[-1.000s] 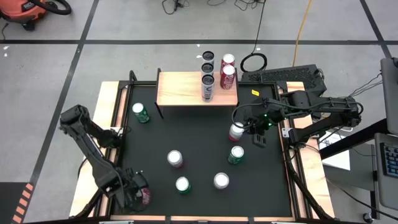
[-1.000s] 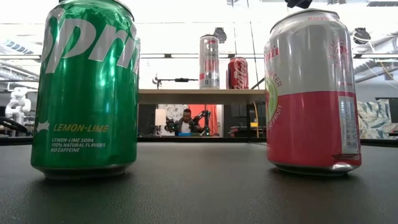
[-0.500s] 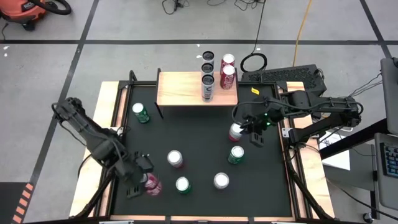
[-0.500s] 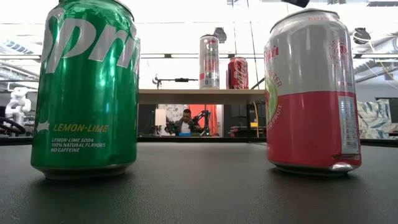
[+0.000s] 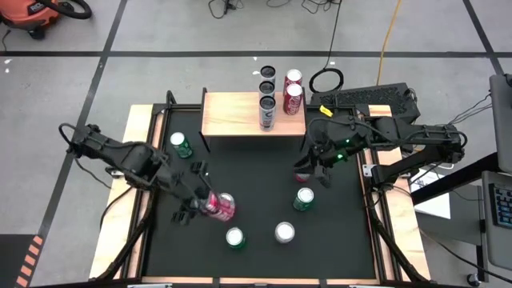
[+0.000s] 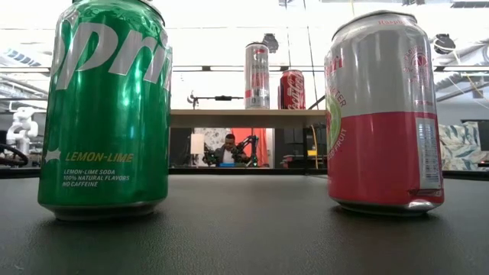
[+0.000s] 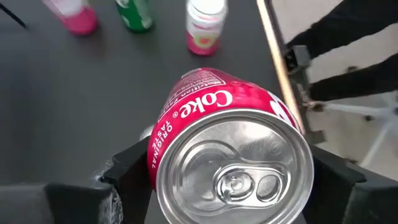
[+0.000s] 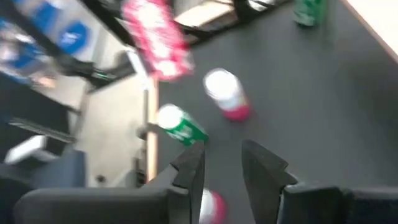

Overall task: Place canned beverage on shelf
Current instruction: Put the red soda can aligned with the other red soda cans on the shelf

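My left gripper (image 5: 208, 206) hangs over the middle of the black table, shut on a red Coke can (image 7: 211, 112). The shelf (image 5: 240, 114) stands at the table's far edge, its light wood top bearing a tall silver can (image 5: 267, 112) and another Coke can (image 5: 293, 98). My right gripper (image 8: 217, 165) hovers at the right side above a pink-and-white can (image 8: 211, 208), its fingers a narrow gap apart with nothing between them. My left gripper pinches the Coke can between its two fingers, one on each side of the can's wall just below the top rim (image 7: 158, 155). The fingers come from the table's left, slanting down, and lie along the can. The can is tilted, its top facing back toward the wrist, above the table.
Loose cans stand on the table: a pink one (image 5: 227, 203) right beside the held can, green ones (image 5: 181, 145) (image 5: 303, 198) (image 5: 234, 238), and a white-topped one (image 5: 284, 233). More cans (image 5: 268, 78) stand on the shelf. The left half of the shelf top is bare.
My left gripper has carried the Coke can from the table's near left corner up and toward the middle, rolling so the can has tipped over. My right gripper has tipped upward and shifted slightly toward the table's middle above the pink-and-white can.
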Motion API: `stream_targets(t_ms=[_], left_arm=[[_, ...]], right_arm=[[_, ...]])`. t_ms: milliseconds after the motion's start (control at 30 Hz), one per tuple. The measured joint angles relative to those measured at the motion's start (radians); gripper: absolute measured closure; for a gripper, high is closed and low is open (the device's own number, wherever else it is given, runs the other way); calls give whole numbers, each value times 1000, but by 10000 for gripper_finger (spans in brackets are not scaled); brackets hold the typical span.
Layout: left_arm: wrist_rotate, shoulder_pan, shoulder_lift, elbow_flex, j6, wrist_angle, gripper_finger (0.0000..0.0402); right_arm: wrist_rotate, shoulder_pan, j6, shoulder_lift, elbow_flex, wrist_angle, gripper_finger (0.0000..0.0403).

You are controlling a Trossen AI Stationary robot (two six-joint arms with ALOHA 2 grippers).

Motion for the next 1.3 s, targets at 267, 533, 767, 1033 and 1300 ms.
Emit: stream_targets(t_ms=[267,533,767,1033,1300], left_arm=[[-33,96,18,7,292,146,100],[-41,138,65,6,412,248,100],[-40,138,114,6,432,268,100],[-41,139,138,6,434,339,100],[-42,145,152,6,426,356,100]], right_arm=[[-122,18,-49,63,0,214,303],[-123,34,-36,146,0,357,202],[-120,31,-76,177,4,375,102],[-153,30,-170,244,4,373,62],[-204,31,-178,300,5,370,64]])
